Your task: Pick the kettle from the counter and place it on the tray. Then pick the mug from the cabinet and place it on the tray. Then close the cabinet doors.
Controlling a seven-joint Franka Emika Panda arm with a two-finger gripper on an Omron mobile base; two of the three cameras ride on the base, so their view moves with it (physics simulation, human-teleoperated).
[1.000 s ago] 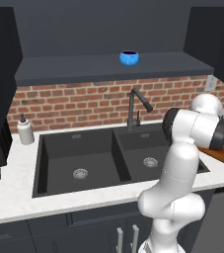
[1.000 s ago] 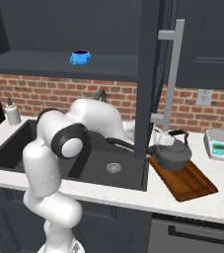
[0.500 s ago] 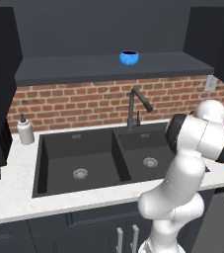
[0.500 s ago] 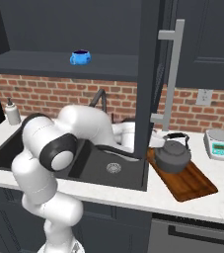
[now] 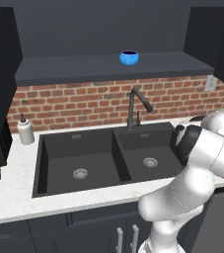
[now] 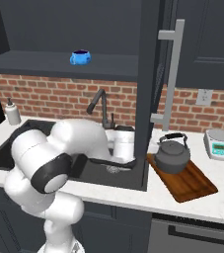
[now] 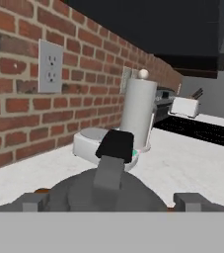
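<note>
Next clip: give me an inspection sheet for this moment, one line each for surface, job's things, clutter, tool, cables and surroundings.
Surface: white counter around a dark double sink.
Job's things: kettle stands upright on the tray; blue mug stands on the cabinet shelf; cabinet door stands open.
Clutter: white pump bottle left of the sink; small scale right of the tray; paper towel roll by the wall.
Tool: tool open, fingertips either side of the kettle, in the hand view; nothing held.
Cables: nothing seen.
Surroundings: brick backsplash, faucet, wall outlet, toaster farther along the counter.
</note>
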